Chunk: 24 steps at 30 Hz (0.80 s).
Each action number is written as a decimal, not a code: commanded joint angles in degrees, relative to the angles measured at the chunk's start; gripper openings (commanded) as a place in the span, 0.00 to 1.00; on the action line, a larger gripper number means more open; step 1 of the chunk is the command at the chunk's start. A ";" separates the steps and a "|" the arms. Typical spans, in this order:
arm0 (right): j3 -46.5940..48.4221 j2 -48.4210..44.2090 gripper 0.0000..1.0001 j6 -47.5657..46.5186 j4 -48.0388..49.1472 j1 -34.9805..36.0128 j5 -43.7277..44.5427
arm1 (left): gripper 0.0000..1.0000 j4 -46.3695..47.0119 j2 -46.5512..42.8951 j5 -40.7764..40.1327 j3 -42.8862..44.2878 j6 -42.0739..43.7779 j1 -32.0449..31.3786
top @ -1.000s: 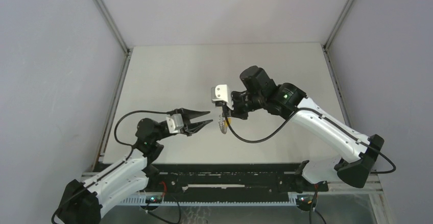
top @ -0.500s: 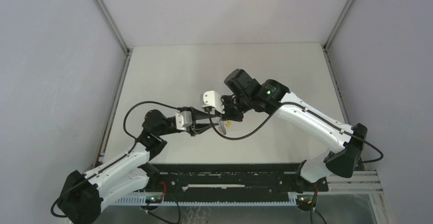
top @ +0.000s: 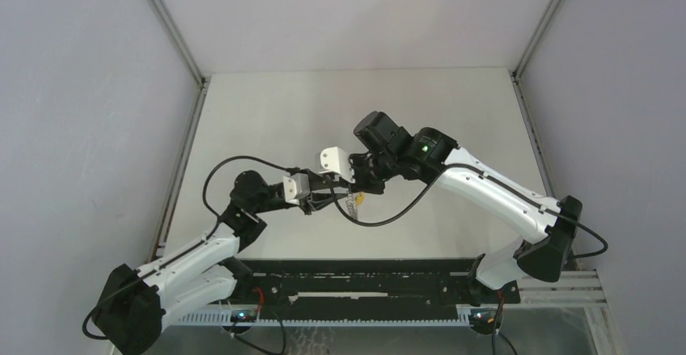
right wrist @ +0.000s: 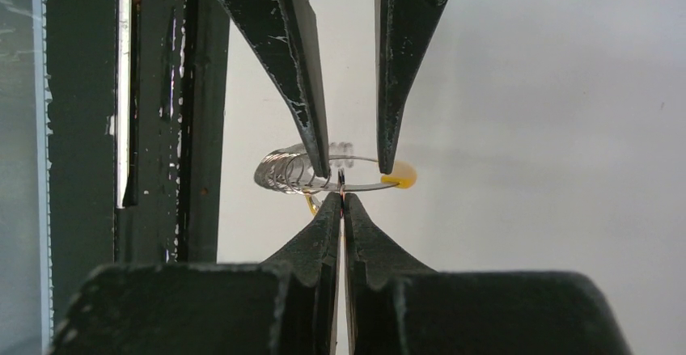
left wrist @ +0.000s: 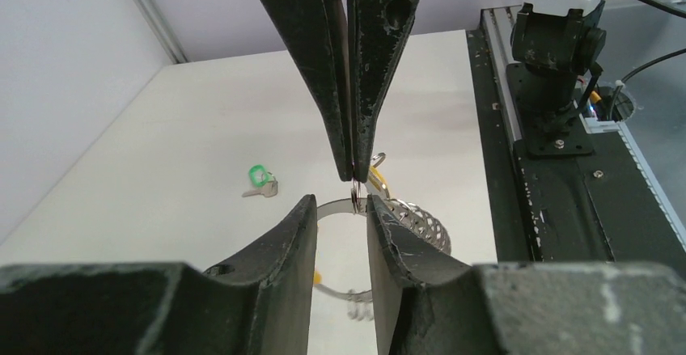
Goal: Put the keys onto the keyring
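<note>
Where the two arms meet above the table (top: 275, 112), the keyring (right wrist: 283, 172) is held in the air, lying roughly level in the right wrist view. Its thin grey wire is pinched at the rim by the right tool (right wrist: 341, 200), whose two fingers are pressed together on it with no gap visible between them. A bundle of stacked wire coils (left wrist: 414, 219) is seen on one side of the ring, and a yellow-orange piece (right wrist: 400, 177) is carried on the rim at the other side. Whether that piece belongs to the ring or is the head of a key cannot be told.

The left tool (left wrist: 340, 209) is set against the right one from the opposite direction, almost tip to tip. Its fingers are spread apart, one on either side of the pinched spot, and the ring's wire is seen running across the gap between them. Whether either left fingertip touches the wire or the coils cannot be told.

The key with the green head (left wrist: 260, 180) is seen lying flat on the table, beyond the ring in the left wrist view, well apart from both tools and held by neither.

From above, the ring is seen hanging just beneath the meeting tools, over the near half of the table and roughly midway between its side edges.
</note>
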 commanded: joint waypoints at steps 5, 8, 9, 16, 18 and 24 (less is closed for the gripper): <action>2.07 -1.77 0.00 -0.85 3.26 1.29 -0.14 | 0.29 4.46 1.32 1.48 3.09 -1.79 -0.54; 2.09 -1.90 0.00 -0.88 3.66 1.51 0.02 | 0.26 4.46 1.45 1.75 3.07 -1.80 -0.72; 2.09 -2.02 0.00 -0.94 3.76 1.57 0.15 | 0.25 4.46 1.53 1.99 3.02 -1.80 -0.73; 1.85 -2.61 0.00 -0.85 4.58 1.88 0.55 | 0.17 4.31 2.08 2.88 3.35 -1.93 -0.81; 1.45 -2.94 0.00 -0.80 5.28 1.92 0.73 | 0.06 3.22 2.20 3.28 3.81 -1.72 -0.90; -1.07 -5.41 0.00 -0.72 9.00 2.33 1.64 | 0.00 2.31 1.26 2.17 3.72 -1.05 -0.99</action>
